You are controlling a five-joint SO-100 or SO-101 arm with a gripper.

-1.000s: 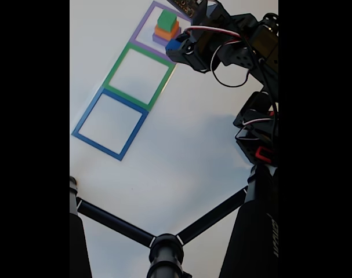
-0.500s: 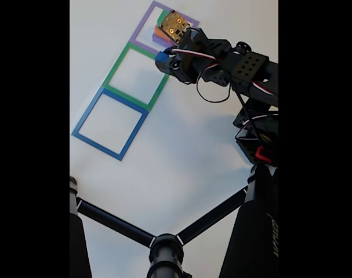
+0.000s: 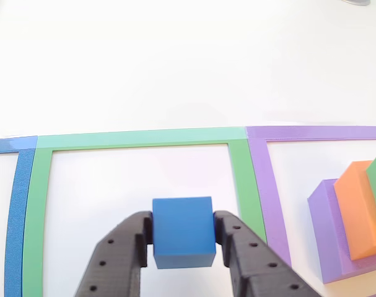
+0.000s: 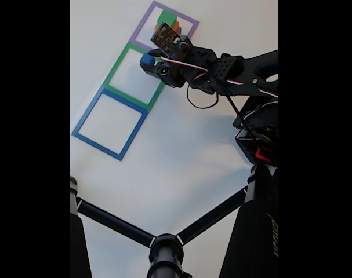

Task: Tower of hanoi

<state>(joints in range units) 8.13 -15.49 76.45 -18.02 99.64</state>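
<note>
Blue cube [image 3: 183, 231] sits clamped in the pincer [image 3: 184, 238] above the green outline [image 4: 137, 77].

Blue cube [image 4: 147, 59] in pincer [image 4: 148, 61]

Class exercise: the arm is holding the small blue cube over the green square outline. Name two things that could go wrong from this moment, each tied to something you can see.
1. The gripper pinches the blue cube only by its side faces near the fingertips; it might slip or twist on release.
2. The cube hangs near the green outline edge bordering the purple outline; it could land on the border, or the arm could brush the stacked blocks.
</note>
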